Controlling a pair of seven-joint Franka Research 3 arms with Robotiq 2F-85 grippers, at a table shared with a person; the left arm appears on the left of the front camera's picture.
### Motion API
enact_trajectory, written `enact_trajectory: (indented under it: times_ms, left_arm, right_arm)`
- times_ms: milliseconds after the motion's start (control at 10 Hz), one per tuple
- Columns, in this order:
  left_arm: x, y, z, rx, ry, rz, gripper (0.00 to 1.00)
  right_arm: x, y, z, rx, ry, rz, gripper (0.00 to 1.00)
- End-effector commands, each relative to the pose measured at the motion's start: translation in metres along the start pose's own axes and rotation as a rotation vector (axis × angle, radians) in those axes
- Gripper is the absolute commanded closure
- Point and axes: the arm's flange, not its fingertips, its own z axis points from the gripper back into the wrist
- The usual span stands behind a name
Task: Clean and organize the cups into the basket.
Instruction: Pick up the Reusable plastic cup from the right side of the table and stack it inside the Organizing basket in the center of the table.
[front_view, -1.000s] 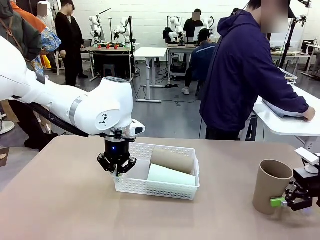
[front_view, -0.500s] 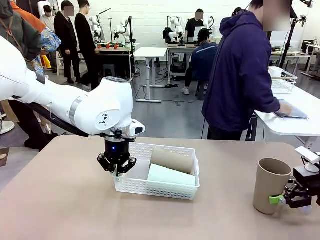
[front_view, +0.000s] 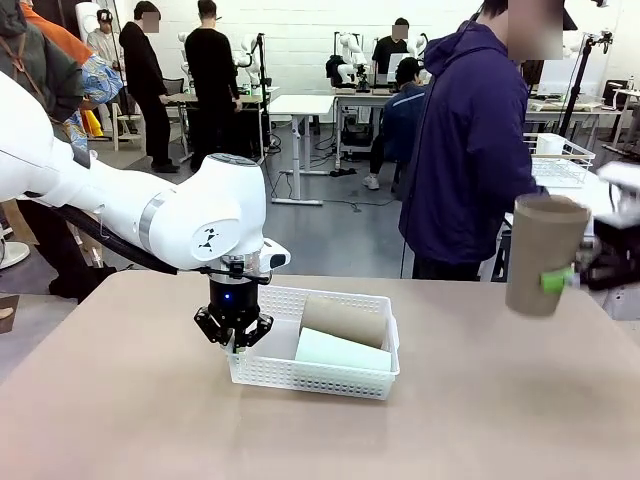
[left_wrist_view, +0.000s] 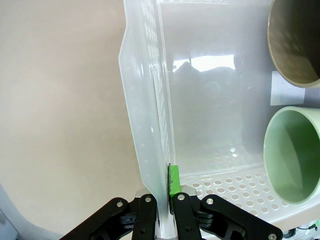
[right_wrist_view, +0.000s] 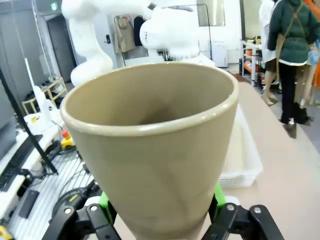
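In basket (front_view: 345, 383): one brown cup (front_view: 343, 321) and the mint cup (front_view: 340, 352) lying inside, left gripper (front_view: 234, 338) pinched on its end wall; third brown cup (front_view: 543, 255) aloft over the table (front_view: 120, 400) at right, clamped in right gripper (front_view: 562, 280), not yet stowed

Robotics lab: white arm (front_view: 150, 215) at table (front_view: 480, 420), workbench rows (front_view: 300, 104) behind, people (front_view: 212, 80) standing around.
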Motion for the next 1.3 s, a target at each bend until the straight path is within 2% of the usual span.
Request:
enact_trajectory:
  times_ms: [0,100,200,600,700,800,1000,1200]
  left_arm:
    - [-0.001,-0.001,-0.002,0.017,-0.005,0.002,1.00]
    - [-0.001,-0.001,-0.002,0.017,-0.005,0.002,1.00]
    - [-0.001,-0.001,-0.002,0.017,-0.005,0.002,1.00]
    - [-0.001,-0.001,-0.002,0.017,-0.005,0.002,1.00]
    - [-0.001,-0.001,-0.002,0.017,-0.005,0.002,1.00]
    - [-0.001,-0.001,-0.002,0.017,-0.005,0.002,1.00]
    - [-0.001,-0.001,-0.002,0.017,-0.005,0.002,1.00]
    - [-0.001,-0.001,-0.002,0.017,-0.005,0.002,1.00]
  right_arm:
    - [0.027,-0.024,-0.003,-0.010,0.018,-0.044,1.00]
    - [0.032,-0.024,-0.006,-0.004,0.026,-0.043,1.00]
    - [0.037,-0.005,0.002,-0.006,0.020,-0.009,1.00]
    - [0.037,-0.005,0.002,-0.006,0.020,-0.009,1.00]
    - [0.038,-0.009,0.002,-0.007,0.026,-0.027,0.16]
    - [0.079,-0.014,-0.028,0.001,0.170,0.006,0.16]
    - [0.142,-0.042,-0.096,0.036,0.390,-0.021,0.16]
    - [0.160,-0.058,-0.155,0.091,0.547,-0.050,0.16]
